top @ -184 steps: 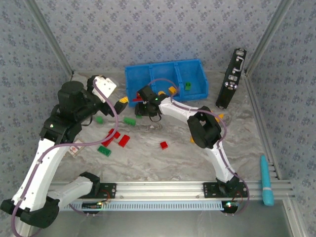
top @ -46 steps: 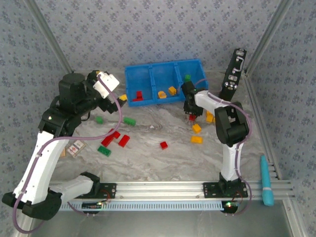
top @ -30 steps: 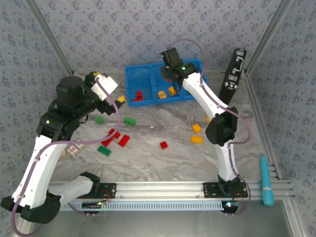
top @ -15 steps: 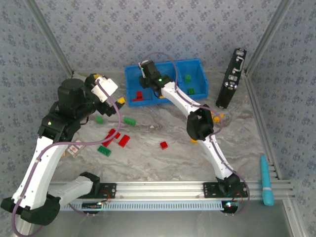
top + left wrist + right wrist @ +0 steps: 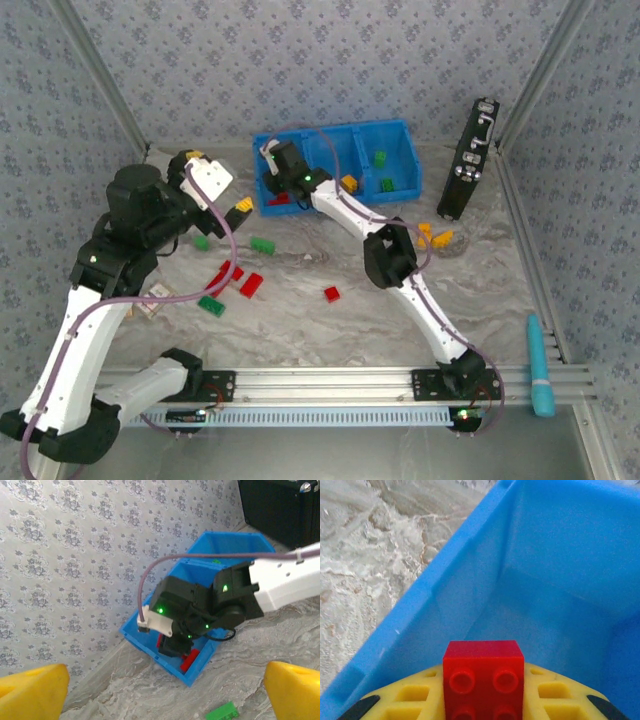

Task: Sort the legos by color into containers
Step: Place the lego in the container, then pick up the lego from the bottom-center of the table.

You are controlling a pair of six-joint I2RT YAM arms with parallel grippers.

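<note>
My right gripper (image 5: 277, 172) reaches into the left compartment of the blue bin (image 5: 330, 131), shut on a small red lego (image 5: 483, 680) held between its yellow fingers (image 5: 415, 700). Just above the compartment's floor, the gripper hangs beside another red lego (image 5: 189, 660) lying there. A yellow lego (image 5: 349, 182) lies in the middle compartment and two green legos (image 5: 380, 158) in the right one. Loose red legos (image 5: 251, 285), green legos (image 5: 262, 244) and yellow legos (image 5: 432, 236) lie on the table. My left gripper (image 5: 218, 182) hovers open left of the bin, holding nothing.
A black upright case (image 5: 468, 170) stands right of the bin. A teal tool (image 5: 540, 365) lies at the right edge and a small card (image 5: 150, 300) at the left. The aluminium rail (image 5: 330, 380) runs along the front.
My right gripper has swung left from the bin's right end, over the middle compartment, and down into the left one with the red lego. The left arm has barely shifted.
</note>
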